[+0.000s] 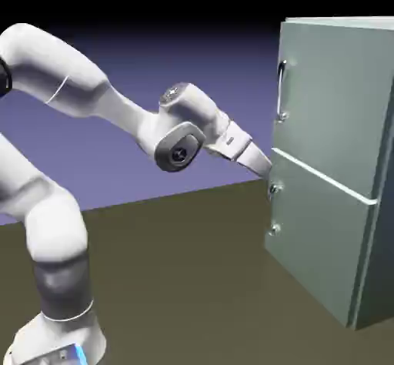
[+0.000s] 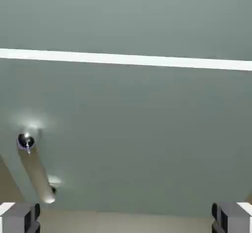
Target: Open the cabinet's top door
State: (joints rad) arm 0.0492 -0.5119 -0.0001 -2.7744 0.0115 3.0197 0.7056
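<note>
Arm [image 1: 115, 105]: fills the left half of the exterior view, rising from the lower left corner and reaching right, probably so the hand meets the cabinet front head-on.
Gripper [image 1: 262, 162]: centre-right of the exterior view, angled down to the right, its tip near or at the cabinet's front at the seam level; contact cannot be told. In the hand view the fingertips [image 2: 19, 217] sit at the far bottom corners, so the jaws stand spread wide with nothing between them.
Table [image 1: 192, 279]: brown surface across the lower part of the frame, with open room between the robot's base and the cabinet.
Handle [image 1: 282, 90]: slim vertical silver bar at upper right, on the near edge of the top door, above and right of the gripper. The hand looks too low for it; I judge it needs to rise before closing.
Top door [image 1: 331, 94]: upper right, flat against the cabinet, not yet opened.
Seam [image 2: 126, 59]: pale band across the upper part of the hand view, dividing the two panels.
Bar handle: lower left of the hand view, on the lower panel; not the target.
Cabinet [image 1: 338, 263]: right edge of the frame, standing on the table.
</note>
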